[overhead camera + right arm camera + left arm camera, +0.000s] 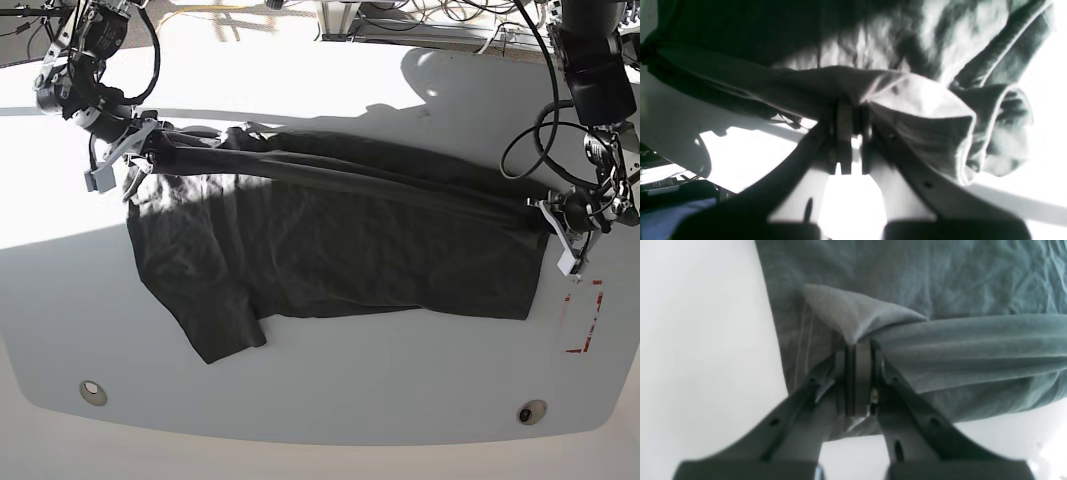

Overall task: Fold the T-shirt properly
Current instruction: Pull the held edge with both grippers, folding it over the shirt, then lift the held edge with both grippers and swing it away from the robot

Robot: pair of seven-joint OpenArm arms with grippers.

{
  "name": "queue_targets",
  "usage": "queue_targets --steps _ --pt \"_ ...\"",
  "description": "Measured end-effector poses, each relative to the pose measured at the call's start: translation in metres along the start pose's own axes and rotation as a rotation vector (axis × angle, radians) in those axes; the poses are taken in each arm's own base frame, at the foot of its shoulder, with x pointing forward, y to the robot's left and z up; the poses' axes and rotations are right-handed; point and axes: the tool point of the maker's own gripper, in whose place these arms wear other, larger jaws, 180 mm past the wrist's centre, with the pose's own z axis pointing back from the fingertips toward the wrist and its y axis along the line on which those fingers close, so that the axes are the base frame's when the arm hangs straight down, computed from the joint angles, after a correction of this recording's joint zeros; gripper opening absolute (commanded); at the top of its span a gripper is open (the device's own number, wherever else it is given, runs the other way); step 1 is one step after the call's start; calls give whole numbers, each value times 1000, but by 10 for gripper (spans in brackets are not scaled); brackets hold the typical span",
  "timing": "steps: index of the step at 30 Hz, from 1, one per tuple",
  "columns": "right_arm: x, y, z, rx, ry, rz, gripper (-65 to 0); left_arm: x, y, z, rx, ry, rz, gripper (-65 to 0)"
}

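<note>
The dark T-shirt (330,250) lies spread across the white table, its far edge lifted into a taut band between the two arms. My left gripper (858,348) is shut on the shirt's hem corner (846,315), at the base view's right (548,215). My right gripper (851,111) is shut on a bunched fold of the T-shirt (873,86) near the shoulder, at the base view's left (150,145). One sleeve (225,345) sticks out toward the table's front.
The white table (320,400) has a round hole (92,391) at front left and another hole (531,411) at front right. Red tape marks (585,315) sit by the right edge. Cables (430,15) lie beyond the far edge.
</note>
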Motion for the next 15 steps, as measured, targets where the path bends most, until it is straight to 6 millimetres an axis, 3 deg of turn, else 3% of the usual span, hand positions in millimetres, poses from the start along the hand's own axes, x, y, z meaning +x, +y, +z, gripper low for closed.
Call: queue_targets --steps 3,7,15 --pt "19 1 -2 -4 -37 22 -639 3 -2 -1 -3 -6 -4 -633" --pt "22 -3 2 -36 -38 55 -639 0 -6 -4 -10 22 -34 -633" --pt "-29 1 17 -83 57 38 -639 -2 -14 -9 -27 39 -52 -633"
